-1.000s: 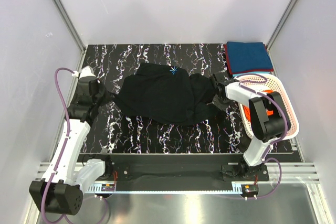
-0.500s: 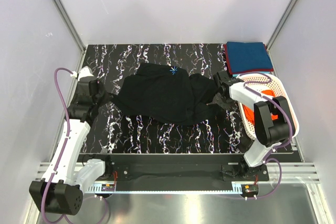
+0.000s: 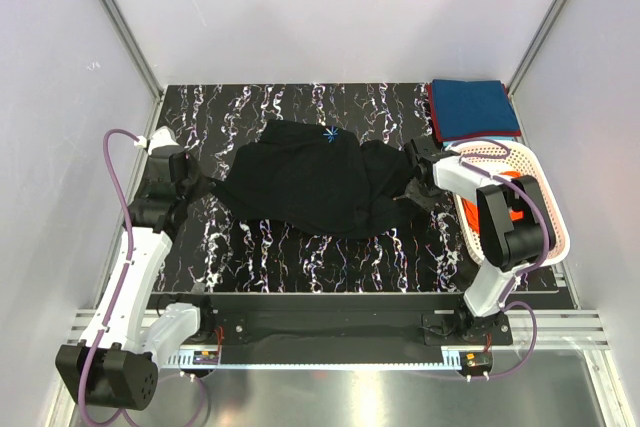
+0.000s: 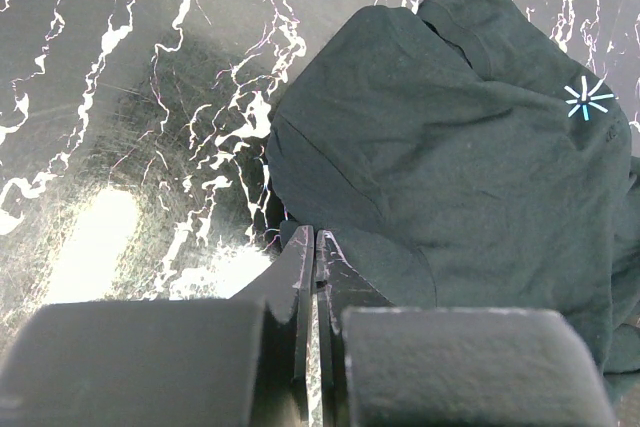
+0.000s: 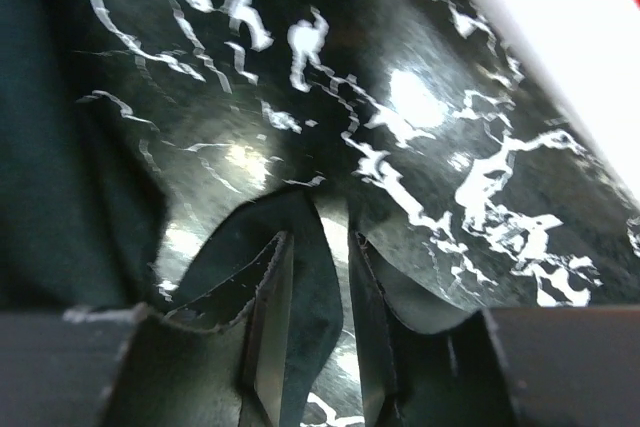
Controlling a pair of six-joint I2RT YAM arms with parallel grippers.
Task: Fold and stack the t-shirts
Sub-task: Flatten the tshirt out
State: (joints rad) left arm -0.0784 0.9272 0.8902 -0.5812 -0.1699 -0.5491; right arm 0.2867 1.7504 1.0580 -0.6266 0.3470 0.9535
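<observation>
1. In the middle of the black, white-veined marble desk (image 3: 300,247) lies a black short-sleeved fabric t-shirt (image 3: 310,182), spread out but rumpled, with its sleeves reaching towards either side.
2. The one mark that shows on it is a small light-blue starburst emblem (image 4: 587,99) near the far hem line in the overhead view (image 3: 329,134). It carries no letters that can be read.
3. The left end effector (image 3: 197,187) sits at the shirt's left sleeve. In the left wrist view its fingers are pressed together (image 4: 315,242), with the sleeve's edge pinched at their tips, and the body of the shirt stretches away ahead and to the right.
4. The right end effector (image 3: 415,169) is at the shirt's right sleeve, low over the desk. In the right wrist view its fingers stand apart (image 5: 318,239), with a strip of black fabric lying loose between them and a gap showing beside it.
5. A white plastic lattice basket (image 3: 556,222) stands beneath the right arm, with a bright orange fabric t-shirt (image 3: 516,215) inside it.
6. In the far right corner a folded teal-blue fabric t-shirt (image 3: 472,107) rests on a dark red fabric t-shirt (image 3: 434,112), well apart from both end effectors.
</observation>
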